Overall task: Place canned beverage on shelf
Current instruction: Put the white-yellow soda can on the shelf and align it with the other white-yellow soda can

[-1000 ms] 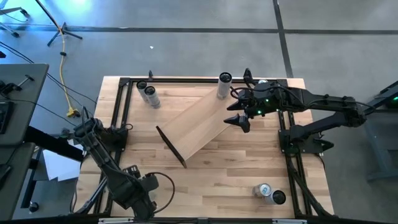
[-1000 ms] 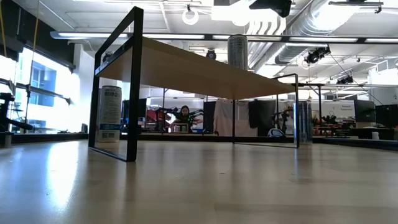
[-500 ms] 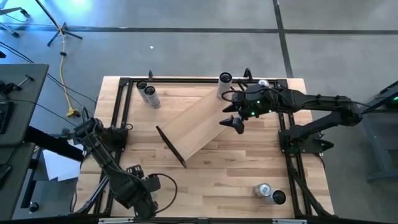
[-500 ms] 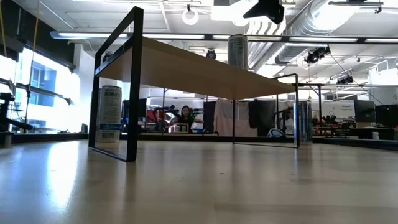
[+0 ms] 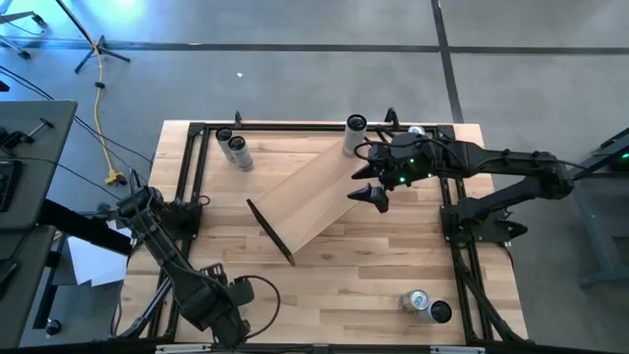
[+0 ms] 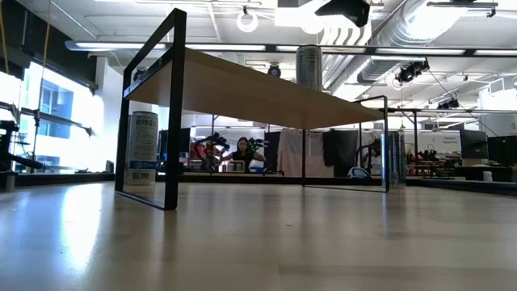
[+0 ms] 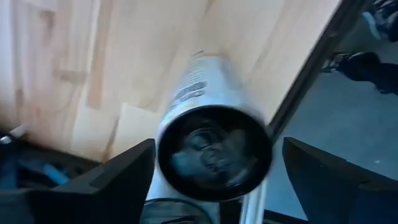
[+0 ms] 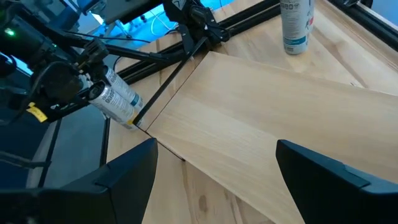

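Observation:
The shelf (image 5: 314,192) is a pale board on black end brackets, standing askew on the table; it also shows in the low view (image 6: 258,89) and the right wrist view (image 8: 280,106). One silver can (image 5: 353,138) stands upright on its far end. My left gripper (image 5: 236,292) is at the table's near left, starting to close on another silver can (image 7: 211,124), which also shows in the right wrist view (image 8: 118,99). My right gripper (image 5: 371,184) is open and empty above the shelf's right part, near the standing can. My left gripper has the can between its two open fingers (image 7: 127,177), one on each side of the can's body near the end that faces the wrist (image 7: 214,155). The fingers lie along the can. The can still stands upright on the table.
Two cans (image 5: 234,149) stand on the table at the far left, one seen behind the shelf bracket in the low view (image 6: 143,148). Two more cans (image 5: 425,305) are at the near right. A black frame (image 5: 192,177) runs along the table's edges.
My right gripper has gone a little toward the table's left edge above the shelf, still open.

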Robot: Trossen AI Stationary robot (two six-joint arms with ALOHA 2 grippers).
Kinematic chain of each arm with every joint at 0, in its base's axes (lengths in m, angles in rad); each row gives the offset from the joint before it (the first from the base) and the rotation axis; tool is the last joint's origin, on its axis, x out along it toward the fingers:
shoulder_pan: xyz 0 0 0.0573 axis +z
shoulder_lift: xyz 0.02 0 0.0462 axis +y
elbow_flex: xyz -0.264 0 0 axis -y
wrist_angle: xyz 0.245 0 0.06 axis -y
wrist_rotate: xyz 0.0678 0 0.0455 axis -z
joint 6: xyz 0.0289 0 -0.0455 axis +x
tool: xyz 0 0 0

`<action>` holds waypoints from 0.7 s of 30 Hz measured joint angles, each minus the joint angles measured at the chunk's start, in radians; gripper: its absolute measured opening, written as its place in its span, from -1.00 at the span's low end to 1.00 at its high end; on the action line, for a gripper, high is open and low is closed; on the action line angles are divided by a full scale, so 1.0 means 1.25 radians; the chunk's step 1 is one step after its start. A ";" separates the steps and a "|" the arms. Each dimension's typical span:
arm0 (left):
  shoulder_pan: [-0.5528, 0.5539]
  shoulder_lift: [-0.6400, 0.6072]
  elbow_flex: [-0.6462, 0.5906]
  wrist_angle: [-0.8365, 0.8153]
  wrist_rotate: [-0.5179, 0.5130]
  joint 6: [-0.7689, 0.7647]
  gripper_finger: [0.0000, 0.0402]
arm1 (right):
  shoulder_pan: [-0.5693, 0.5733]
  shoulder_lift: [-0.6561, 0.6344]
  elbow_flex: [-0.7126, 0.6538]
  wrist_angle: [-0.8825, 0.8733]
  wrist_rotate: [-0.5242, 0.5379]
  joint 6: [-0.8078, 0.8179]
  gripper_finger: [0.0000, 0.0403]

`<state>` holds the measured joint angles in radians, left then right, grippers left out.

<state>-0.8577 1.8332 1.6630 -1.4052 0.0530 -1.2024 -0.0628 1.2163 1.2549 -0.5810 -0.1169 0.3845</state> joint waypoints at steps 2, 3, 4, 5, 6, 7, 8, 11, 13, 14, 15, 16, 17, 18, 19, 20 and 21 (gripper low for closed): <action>0.000 0.001 0.000 0.000 -0.008 0.000 0.46 | 0.000 0.000 0.000 0.001 0.000 0.000 0.55; 0.000 0.003 0.000 -0.001 -0.009 0.000 0.43 | 0.000 -0.001 0.000 0.001 -0.001 0.000 0.55; 0.000 0.004 0.000 -0.001 -0.010 0.000 0.40 | 0.000 -0.001 0.000 0.001 -0.001 0.000 0.55; 0.000 0.005 0.000 0.000 -0.011 -0.001 0.37 | 0.000 -0.001 0.000 0.001 -0.001 0.000 0.55; 0.000 0.009 0.000 0.000 -0.011 -0.003 0.33 | 0.000 -0.001 0.000 0.001 -0.003 0.000 0.55; 0.000 0.011 0.001 -0.002 -0.011 -0.008 0.30 | 0.000 -0.001 0.000 0.001 -0.003 0.000 0.55; 0.000 0.012 0.001 -0.004 -0.011 -0.010 0.27 | 0.000 -0.001 0.000 0.001 -0.003 0.000 0.55; 0.000 0.011 0.002 -0.003 -0.010 -0.013 0.13 | 0.000 -0.002 0.000 0.000 -0.003 0.000 0.55; 0.000 0.006 0.001 -0.005 -0.008 -0.005 0.04 | 0.000 -0.006 0.000 0.002 -0.003 -0.001 0.55; 0.001 0.003 0.000 -0.005 0.000 0.005 0.00 | 0.000 -0.010 0.000 0.004 -0.003 -0.002 0.55; 0.006 0.000 0.000 -0.006 0.013 0.016 -0.03 | 0.000 -0.014 0.000 0.001 -0.003 -0.005 0.55; 0.011 -0.007 -0.001 -0.006 0.027 0.022 -0.05 | 0.000 -0.018 0.000 0.002 -0.003 -0.007 0.55; 0.014 -0.017 -0.001 -0.007 0.038 0.024 -0.06 | 0.000 -0.024 0.000 0.002 -0.003 -0.009 0.55; 0.018 -0.029 0.000 -0.007 0.044 0.023 -0.06 | 0.000 -0.029 0.000 0.002 -0.003 -0.009 0.55; 0.022 -0.043 0.003 -0.010 0.046 0.024 -0.06 | 0.000 -0.037 0.000 0.003 -0.003 -0.009 0.55; 0.027 -0.056 0.007 -0.012 0.046 0.026 -0.06 | 0.000 -0.044 0.000 0.002 -0.003 -0.009 0.55; 0.033 -0.069 0.011 -0.012 0.046 0.028 -0.06 | 0.000 -0.050 0.000 0.003 -0.003 -0.009 0.55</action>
<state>-0.8166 1.7464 1.6771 -1.4199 0.1108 -1.1676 -0.0628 1.1532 1.2549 -0.5772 -0.1207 0.3729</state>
